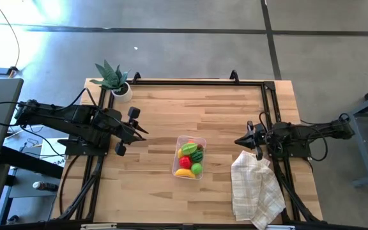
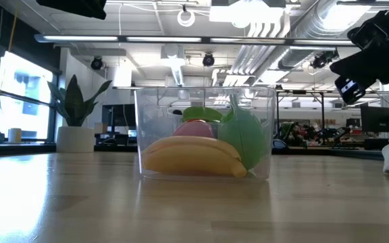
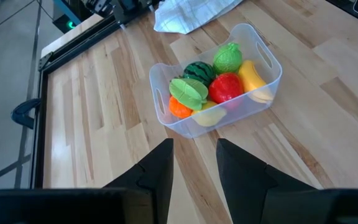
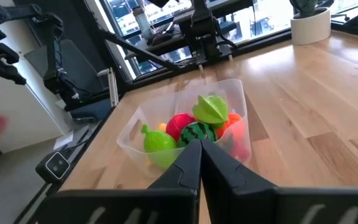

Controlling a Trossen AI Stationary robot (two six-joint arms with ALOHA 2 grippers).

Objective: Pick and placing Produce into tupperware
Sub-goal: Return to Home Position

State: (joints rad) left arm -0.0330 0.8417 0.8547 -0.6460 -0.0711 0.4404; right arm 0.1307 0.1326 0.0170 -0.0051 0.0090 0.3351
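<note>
Left gripper: I read my left gripper (image 3: 194,144) as open, its two dark fingers (image 3: 159,171) standing apart with bare wood showing between them. It hangs over the left part of the table (image 1: 158,191), aimed at the tub and well clear of it.
Right gripper: my right gripper (image 4: 199,144) has its fingers pressed together to a point and holds nothing. It hangs at the right side of the table, just above the cloth's upper edge.
Tupperware: the tupperware (image 3: 232,117) stands upright on the wood between my two arms, near the table's middle, touched by neither gripper.
Produce: all the produce I can see lies inside the tub. I count a yellow banana (image 3: 253,78) along one end, a red fruit (image 3: 227,87) beside it, a striped watermelon (image 3: 199,71), a round green fruit (image 3: 227,58), a ridged light-green fruit (image 3: 189,92) on top, and an orange piece (image 3: 179,107) under that one.
Cloth: a white checked cloth (image 1: 255,188) lies crumpled by the table's right front corner, apart from the tub.
Plant: a potted plant (image 1: 112,78) stands at the far left corner.
</note>
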